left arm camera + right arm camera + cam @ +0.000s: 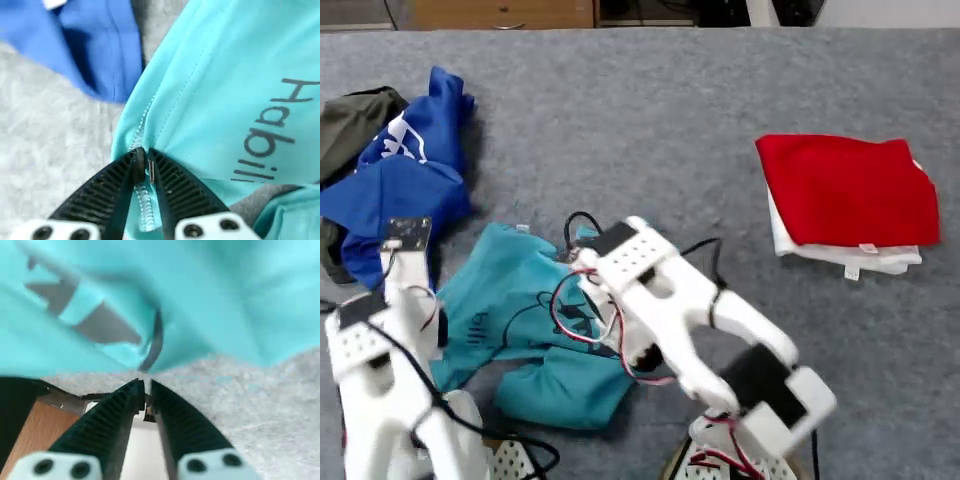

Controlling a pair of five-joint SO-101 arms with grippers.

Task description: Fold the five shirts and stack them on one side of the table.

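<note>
The crumpled teal shirt (525,330) is spread at the near middle of the counter (720,100), and its seamed edge is pinched between the closed fingers of the left gripper (143,157). The fingers of the right gripper (145,390) are pressed together at that shirt's edge; whether cloth is caught there cannot be told. At the right, a white shirt (840,255) is largely hidden under the folded red shirt (850,185).

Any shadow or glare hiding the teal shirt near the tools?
High view: even light, no glare; the arms cast only soft shadow on the teal shirt. Left wrist view: the seam at the left tool is well lit; the darkest shadow sits in a fold of the blue shirt. Right wrist view: a shaded crease just beyond the right tool.
</note>
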